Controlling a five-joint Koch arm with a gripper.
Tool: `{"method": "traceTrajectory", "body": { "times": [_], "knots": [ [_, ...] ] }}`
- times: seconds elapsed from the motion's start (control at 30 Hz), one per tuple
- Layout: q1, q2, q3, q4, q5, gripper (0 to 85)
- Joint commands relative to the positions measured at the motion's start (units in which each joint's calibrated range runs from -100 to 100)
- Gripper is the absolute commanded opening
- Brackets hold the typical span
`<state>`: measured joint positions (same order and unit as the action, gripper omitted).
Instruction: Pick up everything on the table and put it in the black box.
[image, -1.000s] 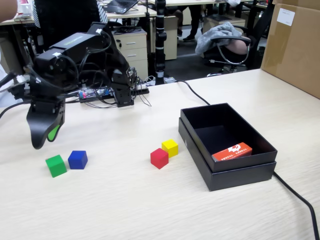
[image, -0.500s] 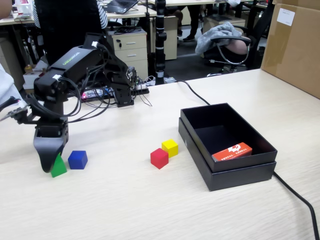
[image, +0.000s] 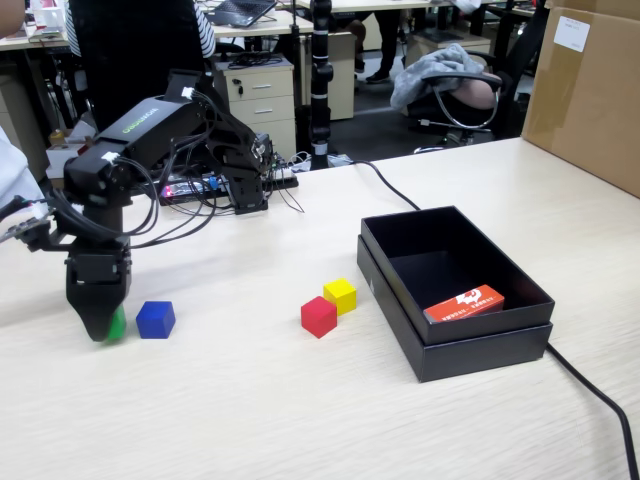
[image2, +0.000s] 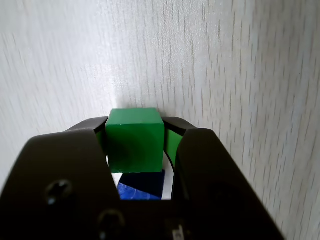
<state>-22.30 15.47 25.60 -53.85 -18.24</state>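
Note:
My gripper (image: 100, 328) points straight down at the left of the pale wood table (image: 250, 400), its jaws on either side of the green cube (image: 117, 323). In the wrist view the green cube (image2: 135, 142) stands on the table between the jaws of the gripper (image2: 136, 125). The jaws lie close on either side of it and a thin strip of green shows at each jaw. The blue cube (image: 155, 319) sits just right of the gripper and also shows behind the green cube in the wrist view (image2: 142, 187). The red cube (image: 318, 316) and the yellow cube (image: 340, 295) touch near the table's middle. The black box (image: 480, 350) stands at the right.
A flat orange-red packet (image: 464, 303) lies inside the black box. A black cable (image: 600, 395) runs along the table past the box's right side. A big brown carton (image: 590, 90) stands at the far right. The arm's base and wires (image: 235, 185) are at the back.

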Motion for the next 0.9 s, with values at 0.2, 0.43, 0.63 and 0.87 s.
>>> {"method": "traceTrajectory", "body": {
  "times": [0.2,0.43,0.63,0.87],
  "knots": [
    [0.0,-19.8,-1.4,-0.3,0.1,0.9],
    [4.7,-48.1,-18.4,-0.3,3.0,0.9],
    [14.2,-66.4,-29.4,-0.4,8.7,0.9],
    [28.5,-64.6,-24.1,-3.4,16.5,0.9]
  ]
}}
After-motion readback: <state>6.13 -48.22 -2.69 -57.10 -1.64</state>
